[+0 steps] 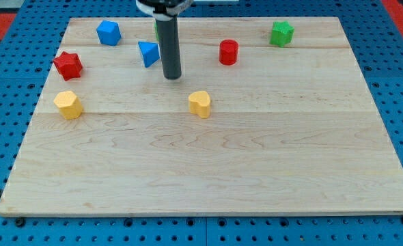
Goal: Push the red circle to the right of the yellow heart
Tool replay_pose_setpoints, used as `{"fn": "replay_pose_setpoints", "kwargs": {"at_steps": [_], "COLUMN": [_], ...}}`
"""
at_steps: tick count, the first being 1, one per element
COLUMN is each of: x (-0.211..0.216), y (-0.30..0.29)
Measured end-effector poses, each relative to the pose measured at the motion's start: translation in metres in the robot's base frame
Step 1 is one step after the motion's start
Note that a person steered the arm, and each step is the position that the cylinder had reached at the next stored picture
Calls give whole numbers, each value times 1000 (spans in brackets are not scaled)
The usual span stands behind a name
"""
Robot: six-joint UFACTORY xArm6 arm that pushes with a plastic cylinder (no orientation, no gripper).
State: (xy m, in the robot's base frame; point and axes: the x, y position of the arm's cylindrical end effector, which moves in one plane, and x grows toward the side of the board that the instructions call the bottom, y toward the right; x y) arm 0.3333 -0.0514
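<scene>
The red circle (pixel 228 52) stands near the view's top, right of centre. The yellow heart (pixel 200 103) lies below it and a little to its left, near the middle of the wooden board (pixel 256 171). My tip (pixel 172 76) rests on the board, left of the red circle and up-left of the yellow heart, touching neither. It stands just right of a blue triangle (pixel 148 53).
A blue block (pixel 108 32) sits at the top left, a red star (pixel 67 65) at the left edge, a yellow hexagon (pixel 68 104) below it, and a green block (pixel 281 33) at the top right. A pegboard surrounds the board.
</scene>
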Motion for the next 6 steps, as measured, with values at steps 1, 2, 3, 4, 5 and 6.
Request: {"fn": "replay_pose_setpoints", "kwargs": {"at_steps": [1,2,3,4,5,6], "x": [-65,-66,-49,8,3,-34], "y": [33,67,148,186,104,120]}}
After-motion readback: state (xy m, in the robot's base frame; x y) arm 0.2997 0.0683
